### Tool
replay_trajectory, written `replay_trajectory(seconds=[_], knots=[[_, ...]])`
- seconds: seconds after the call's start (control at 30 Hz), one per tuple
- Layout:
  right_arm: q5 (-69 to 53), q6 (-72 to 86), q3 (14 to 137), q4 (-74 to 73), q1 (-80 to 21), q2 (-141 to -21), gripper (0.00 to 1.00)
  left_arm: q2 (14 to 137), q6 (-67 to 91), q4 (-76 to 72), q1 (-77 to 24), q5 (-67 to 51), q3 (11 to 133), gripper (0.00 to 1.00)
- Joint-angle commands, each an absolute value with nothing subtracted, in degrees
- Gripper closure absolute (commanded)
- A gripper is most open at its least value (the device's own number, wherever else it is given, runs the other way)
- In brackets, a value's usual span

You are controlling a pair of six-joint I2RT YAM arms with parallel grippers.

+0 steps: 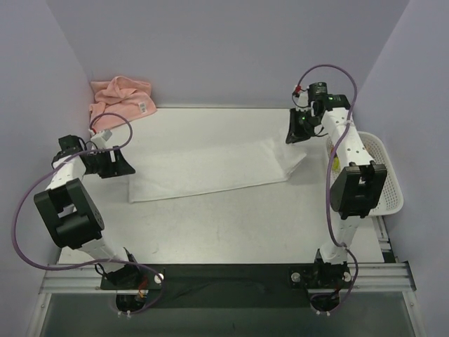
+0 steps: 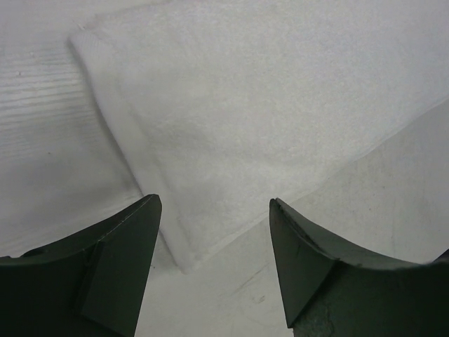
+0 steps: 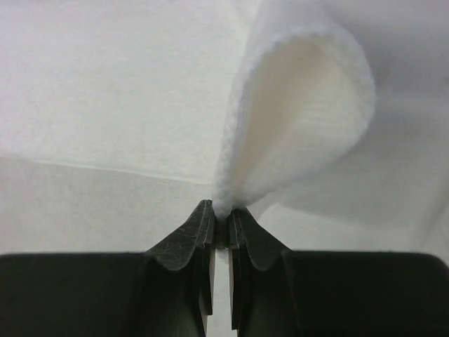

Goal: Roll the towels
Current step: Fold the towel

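At the far left corner of the table (image 1: 231,225), the pink towel (image 1: 121,97) is sitting in a crumpled heap with its small white tag showing, close beside the left arm. Nearer the camera, the left fingers (image 1: 114,163) are hanging spread wide and holding nothing, poised at the left end of the white towel (image 1: 210,170). That towel is lying flat in a long strip across the middle of the table. At its right end, the right fingers (image 1: 299,128) are pinching shut on the towel's edge and holding it raised. The white mesh basket (image 1: 384,184) is standing at the table's right edge.

Both towels are looking light, limp and thick-piled. They are likely to sag wherever unsupported, unlikely to slip from a firm pinch, and in no danger of breaking. The edge or corner of a short end is looking like the sensible place to take hold, since a roll has to start there.

The overhead camera is giving the whole layout, including the pink towel and the basket, which neither wrist camera is catching. The left wrist camera is showing a corner of the white towel (image 2: 210,126) lying untouched beneath the open fingers (image 2: 133,239). The right wrist camera is showing the grip itself: the fingers (image 3: 203,232) are closed on a thin bite of cloth, which is curling into a soft loop (image 3: 302,119) above them.
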State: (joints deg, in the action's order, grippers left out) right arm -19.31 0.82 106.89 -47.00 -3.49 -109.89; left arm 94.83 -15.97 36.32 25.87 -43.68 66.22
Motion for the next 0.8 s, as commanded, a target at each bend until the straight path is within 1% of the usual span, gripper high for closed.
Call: replay_trajectory(seconds=[0.0, 0.13, 0.23, 0.4, 0.57, 0.77], knots=[[-28.8, 4.8, 108.4, -48.1, -8.1, -112.6, 1.00, 97.4, -17.3, 36.9, 25.7, -43.2, 65.7, 0.27], [-29.7, 7.5, 112.0, -46.9, -13.4, -117.7, 1.00, 99.3, -17.7, 36.6, 24.3, -42.2, 64.1, 0.28], [-29.7, 9.3, 115.3, -46.1, -15.5, -121.6, 1.00, 99.7, -17.9, 35.6, 22.8, -40.7, 62.1, 0.28], [-26.6, 9.8, 119.2, -45.2, -20.1, -126.4, 1.00, 101.1, -17.9, 34.7, 21.6, -39.3, 60.9, 0.29], [-24.4, 10.6, 120.0, -44.9, -22.7, -128.8, 1.00, 102.3, -18.1, 34.5, 21.6, -38.8, 61.2, 0.29], [-24.3, 11.4, 118.8, -44.8, -24.6, -128.8, 1.00, 103.2, -17.8, 34.2, 21.5, -38.7, 61.5, 0.29]])
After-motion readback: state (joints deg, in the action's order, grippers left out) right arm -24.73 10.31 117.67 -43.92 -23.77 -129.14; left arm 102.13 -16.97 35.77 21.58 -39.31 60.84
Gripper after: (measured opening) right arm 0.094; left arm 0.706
